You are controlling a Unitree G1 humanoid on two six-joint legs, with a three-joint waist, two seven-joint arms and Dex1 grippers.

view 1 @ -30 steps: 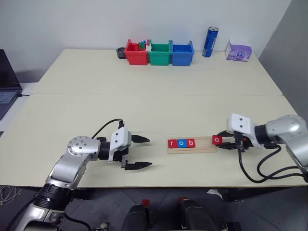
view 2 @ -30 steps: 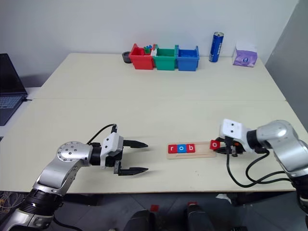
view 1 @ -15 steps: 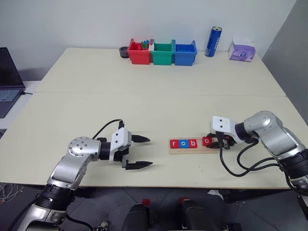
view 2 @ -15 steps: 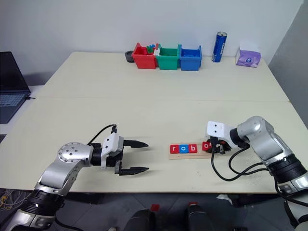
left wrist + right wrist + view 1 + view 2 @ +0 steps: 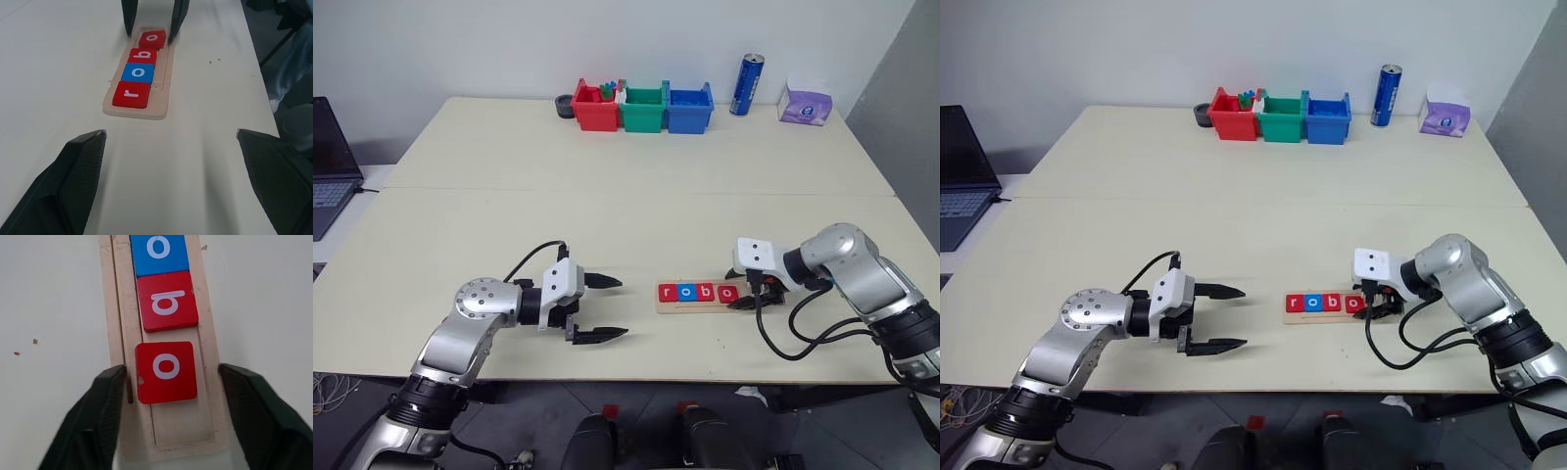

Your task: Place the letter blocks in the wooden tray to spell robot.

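The wooden tray (image 5: 742, 305) lies near the table's front edge, right of centre. In its groove lie several letter blocks: a red r (image 5: 667, 292), a blue o (image 5: 687, 292), a red b (image 5: 707, 292) and a red o (image 5: 166, 372). A small gap separates the red o from the b. My right gripper (image 5: 740, 295) is open and straddles the tray at the red o, its fingers (image 5: 98, 421) clear of the block. Left of the tray, my left gripper (image 5: 615, 308) hovers open and empty, pointing toward it.
Red (image 5: 592, 108), green (image 5: 641, 108) and blue (image 5: 688, 108) bins stand at the table's back edge. Beside them to the right are a blue can (image 5: 744, 84) and a purple tissue pack (image 5: 802, 104). A laptop (image 5: 328, 166) sits at the far left.
My right gripper carried the red o leftward onto the tray, set it beside the b and opened. The left arm stayed still.
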